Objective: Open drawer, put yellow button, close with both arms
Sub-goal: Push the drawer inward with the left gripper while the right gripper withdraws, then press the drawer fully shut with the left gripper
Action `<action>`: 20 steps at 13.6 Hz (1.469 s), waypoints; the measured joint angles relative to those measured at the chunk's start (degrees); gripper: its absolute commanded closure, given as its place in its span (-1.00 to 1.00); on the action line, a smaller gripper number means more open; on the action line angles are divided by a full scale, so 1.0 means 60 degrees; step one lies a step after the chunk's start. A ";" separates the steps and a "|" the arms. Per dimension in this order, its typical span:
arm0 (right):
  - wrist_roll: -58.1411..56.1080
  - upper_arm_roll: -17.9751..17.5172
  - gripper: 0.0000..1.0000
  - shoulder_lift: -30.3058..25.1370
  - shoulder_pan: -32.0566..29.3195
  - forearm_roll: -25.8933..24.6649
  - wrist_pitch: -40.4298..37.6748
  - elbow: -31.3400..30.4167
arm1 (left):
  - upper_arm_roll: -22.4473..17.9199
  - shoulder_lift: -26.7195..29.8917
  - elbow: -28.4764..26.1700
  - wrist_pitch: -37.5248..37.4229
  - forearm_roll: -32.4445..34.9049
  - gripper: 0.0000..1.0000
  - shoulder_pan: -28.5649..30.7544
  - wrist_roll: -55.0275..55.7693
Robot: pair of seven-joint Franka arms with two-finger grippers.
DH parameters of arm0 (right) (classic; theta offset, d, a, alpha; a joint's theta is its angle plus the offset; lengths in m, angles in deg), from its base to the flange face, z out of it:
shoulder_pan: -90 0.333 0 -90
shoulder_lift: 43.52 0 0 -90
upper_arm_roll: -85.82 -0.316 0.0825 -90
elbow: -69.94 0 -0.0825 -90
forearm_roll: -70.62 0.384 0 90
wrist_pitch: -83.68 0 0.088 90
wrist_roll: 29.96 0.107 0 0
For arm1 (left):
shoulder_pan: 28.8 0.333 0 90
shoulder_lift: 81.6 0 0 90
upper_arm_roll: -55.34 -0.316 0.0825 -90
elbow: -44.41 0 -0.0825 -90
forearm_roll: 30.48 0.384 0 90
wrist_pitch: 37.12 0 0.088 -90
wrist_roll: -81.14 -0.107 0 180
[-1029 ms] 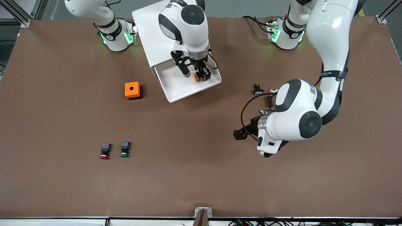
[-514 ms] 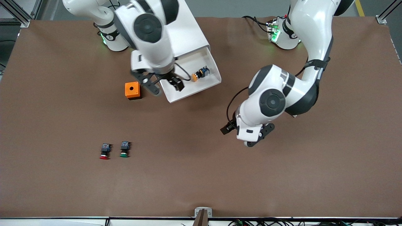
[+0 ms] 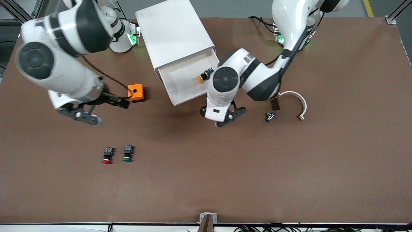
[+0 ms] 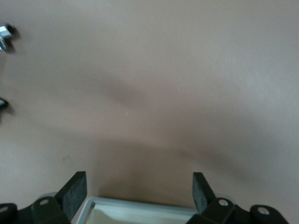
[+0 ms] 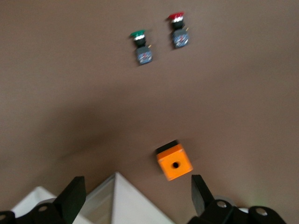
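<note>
The drawer (image 3: 193, 96), uppermost in the white cabinet (image 3: 173, 32), stands pulled open. The yellow button (image 3: 202, 77) lies on its side inside it, near the corner toward the left arm's end. My left gripper (image 3: 221, 117) is open and empty, over the table just in front of that corner of the drawer. In the left wrist view the drawer's front rim (image 4: 140, 206) shows between the open fingers (image 4: 74, 190). My right gripper (image 3: 103, 111) is open and empty, over the table beside the orange box (image 3: 135, 92). It is also open in the right wrist view (image 5: 136, 198).
A red-capped button (image 3: 107, 155) and a green-capped button (image 3: 127, 153) lie together, nearer the front camera. A white curved piece (image 3: 299, 102) and two small dark parts (image 3: 274, 103) (image 3: 269, 116) lie toward the left arm's end. The right wrist view shows the orange box (image 5: 174, 162) and the cabinet corner (image 5: 117, 200).
My right gripper let go of the yellow button in the drawer and swung out past the orange box. My left arm swung in to the drawer's front.
</note>
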 measured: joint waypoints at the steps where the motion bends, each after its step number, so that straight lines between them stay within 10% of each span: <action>1: -0.0858 0.0009 -1.00 -0.0067 -0.0406 -0.0131 -0.0045 0.0003 | -0.0003 0.0000 -0.0007 0.0003 0.0007 -0.99 -0.0198 0.0156; 7: -0.4689 0.0048 -1.00 -0.0288 -0.2103 -0.0257 -0.0415 0.0005 | 0.0001 0.0000 -0.0038 0.0009 0.0010 -0.99 -0.0883 0.0631; 20: -0.5504 0.0216 -1.00 -0.0301 -0.2682 -0.0470 -0.0421 0.0691 | 0.0016 -0.0014 -0.0329 -0.0009 -0.2679 -0.99 -0.1385 0.0857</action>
